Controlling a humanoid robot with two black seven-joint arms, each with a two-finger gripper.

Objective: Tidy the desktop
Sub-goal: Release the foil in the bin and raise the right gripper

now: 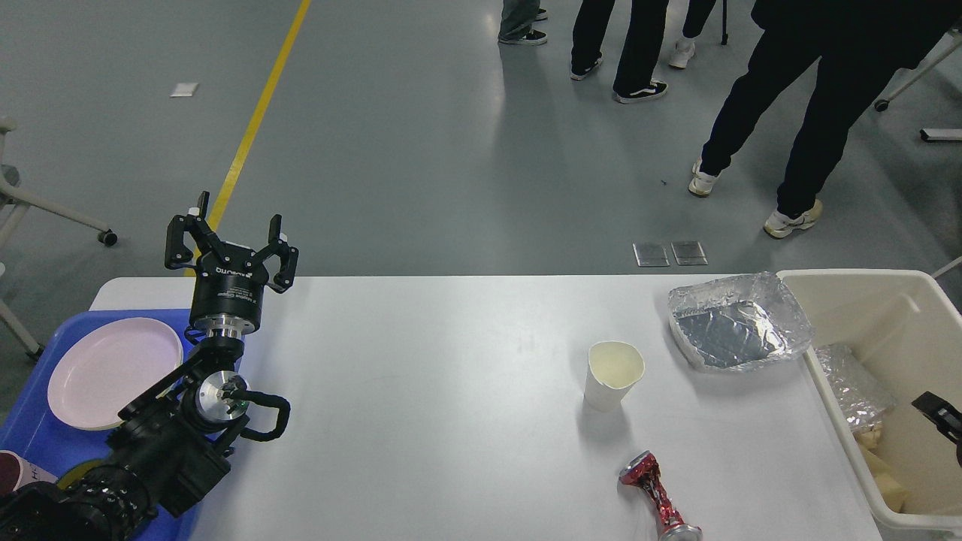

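A: Where does the left end effector stand?

B: Raised above the far left corner of the counter, fingers spread apart, holding nothing. Just beside it a blue tray carries a pink plate.

A: And the right end effector?

B: Only a dark tip shows at the right edge, over the beige bin; I cannot tell whether its fingers are apart or together.

A: What lies on the counter?

B: A white paper cup stands upright right of centre. A foil tray sits near the bin's wall, possibly touching it. A crushed red can lies at the near edge. Crumpled foil rests inside the bin.
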